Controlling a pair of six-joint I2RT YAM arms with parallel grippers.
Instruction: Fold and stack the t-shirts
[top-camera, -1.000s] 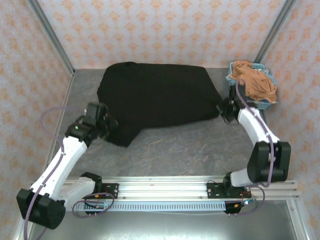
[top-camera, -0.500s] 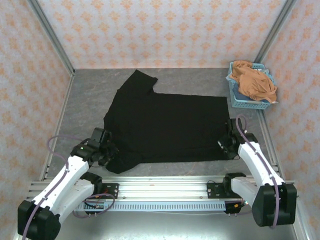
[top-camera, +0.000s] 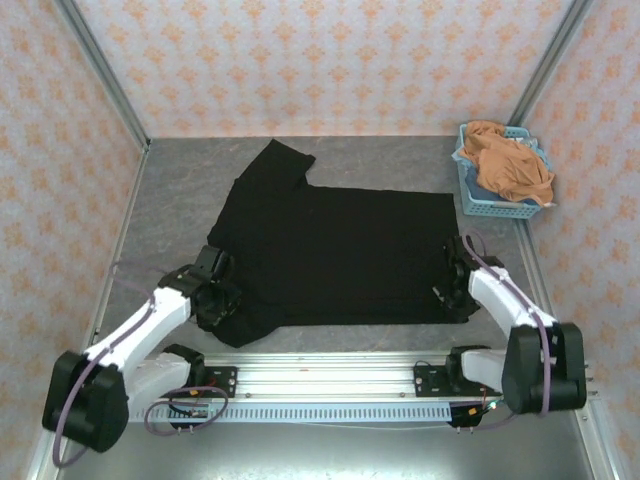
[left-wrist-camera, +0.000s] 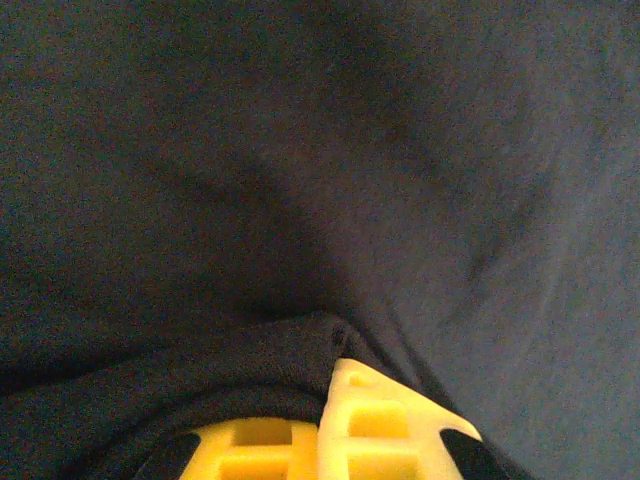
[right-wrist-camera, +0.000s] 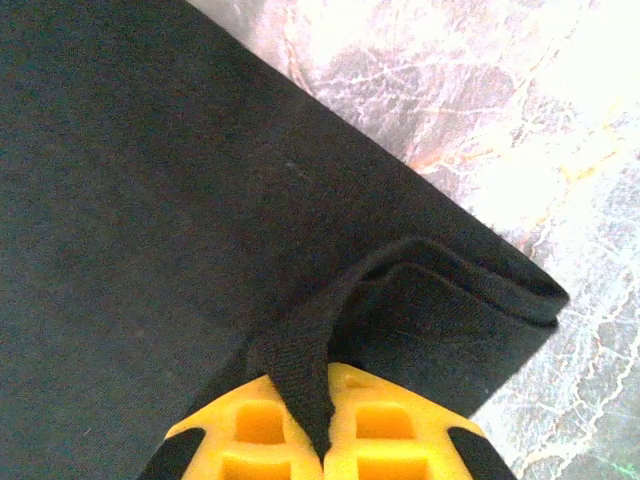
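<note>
Black t-shirt (top-camera: 340, 250) lies spread flat on the grey bench (top-camera: 170, 190), no print showing, one sleeve toward the far left. Orange-tan t-shirt (top-camera: 512, 168) sits heaped in the light-blue basket (top-camera: 478, 206), far right. Left end effector (top-camera: 215, 300) is clamped on the near shoulder and right end effector (top-camera: 452, 290) on the near hem corner. Judged step: first fold; next, shoulder and corner should lift together and carry evenly to the far edge.

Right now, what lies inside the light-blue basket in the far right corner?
An orange-tan t-shirt is heaped in the basket and hangs over its rim. A dark blue cloth shows beneath it.
</note>
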